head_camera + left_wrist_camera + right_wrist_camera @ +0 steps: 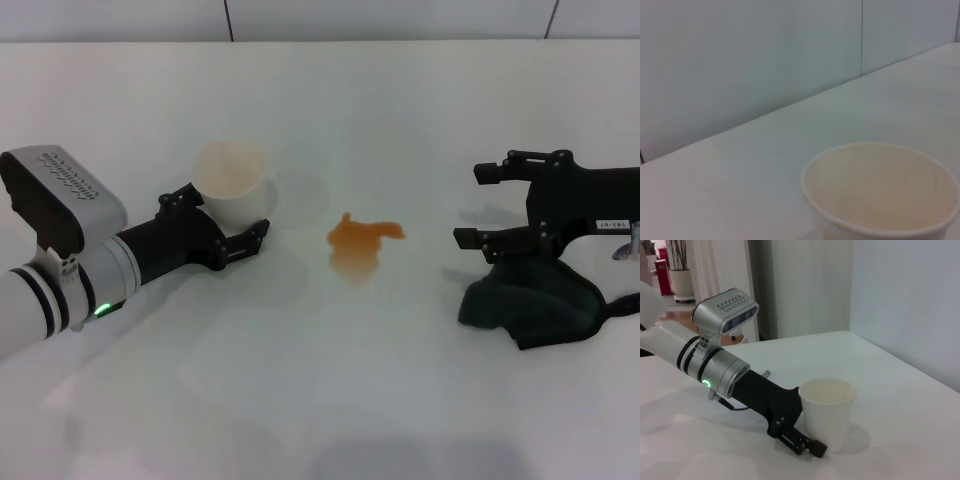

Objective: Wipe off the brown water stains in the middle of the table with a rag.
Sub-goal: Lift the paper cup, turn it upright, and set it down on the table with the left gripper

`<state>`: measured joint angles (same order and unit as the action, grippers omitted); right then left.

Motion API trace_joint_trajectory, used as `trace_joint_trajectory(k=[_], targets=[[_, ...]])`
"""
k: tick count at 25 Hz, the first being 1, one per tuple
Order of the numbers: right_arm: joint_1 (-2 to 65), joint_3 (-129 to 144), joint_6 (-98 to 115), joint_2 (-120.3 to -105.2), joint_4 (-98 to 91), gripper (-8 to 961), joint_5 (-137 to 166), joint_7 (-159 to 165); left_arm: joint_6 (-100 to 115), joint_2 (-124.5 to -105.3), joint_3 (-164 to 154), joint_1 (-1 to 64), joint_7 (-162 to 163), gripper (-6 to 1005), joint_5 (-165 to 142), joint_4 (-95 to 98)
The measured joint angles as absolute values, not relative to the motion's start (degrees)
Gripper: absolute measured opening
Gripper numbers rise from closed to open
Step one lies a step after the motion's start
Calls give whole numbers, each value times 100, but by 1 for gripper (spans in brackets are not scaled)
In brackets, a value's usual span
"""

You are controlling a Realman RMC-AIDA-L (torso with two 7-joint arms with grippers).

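The brown water stains [360, 243] form one orange-brown blotch in the middle of the white table [330, 400]. The rag [530, 305], a dark lumpy cloth, lies at the right, on the near side of my right gripper [485, 205]. That gripper is open and empty, with its fingers pointing toward the stain. My left gripper [222, 220] is shut on a white paper cup [232, 185] that stands upright to the left of the stain. The cup also shows in the left wrist view [880, 195] and the right wrist view [827, 407]. The stain and rag are out of both wrist views.
A pale wall [740, 60] runs along the table's far edge. The left arm with its grey camera housing [725, 315] stretches across the left side of the table.
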<state>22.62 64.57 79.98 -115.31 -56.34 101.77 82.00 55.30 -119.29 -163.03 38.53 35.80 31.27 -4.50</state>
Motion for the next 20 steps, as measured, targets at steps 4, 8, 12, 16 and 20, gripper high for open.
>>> trace_joint_trajectory(k=[4,8,12,16,20], targets=[[2249,6438,7998,-11531,-5619,870,10177,8200,5538,-11935,-16301,3817,3576,846,3131,-455],[2241,6427,7998,-11531,-5612,870,10177,8200,5542,-11935,-16300,3785,3568,847,3133,-454],[2232,6412,7998,-11530,-5586,870,10177,8200,5553,-11935,-16298,3732,3477,846,3145,-430],[2224,6408,7991,-11525,-5580,870,10177,8200,5590,-11938,-16297,3686,3371,846,3164,-415],[2223,6407,7989,-11523,-5581,870,10177,8200,5772,-11935,-16298,3587,3362,845,3163,-443]])
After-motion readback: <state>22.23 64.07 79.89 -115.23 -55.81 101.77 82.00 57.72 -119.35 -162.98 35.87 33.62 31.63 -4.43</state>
